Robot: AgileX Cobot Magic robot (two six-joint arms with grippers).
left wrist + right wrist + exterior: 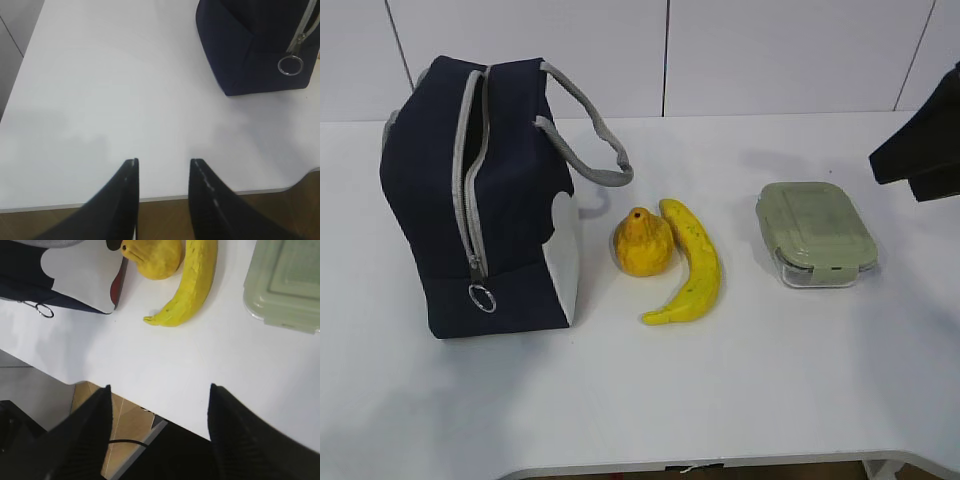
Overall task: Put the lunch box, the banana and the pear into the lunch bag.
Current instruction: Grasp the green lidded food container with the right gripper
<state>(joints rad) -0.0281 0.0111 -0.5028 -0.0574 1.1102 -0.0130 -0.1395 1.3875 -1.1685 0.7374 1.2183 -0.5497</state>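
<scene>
Lunch bag [470, 200]: standing upright at the table's [770, 380] left, zipper gaping partway open.
Pear [642, 243]: sitting just right of the bag, touching the banana [693, 265].
Lunch box [815, 233]: resting well right of the fruit, lid on.
Left gripper [162, 172]: hovering over the table's near edge, jaws parted, carrying nothing.
Right gripper [160, 405]: hanging wide open, holding nothing.

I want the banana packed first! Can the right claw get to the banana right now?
Probably yes. The right claw is open and empty, and bare table lies between it and the banana. The pear sits against the banana's far side, but the near side looks free.
</scene>
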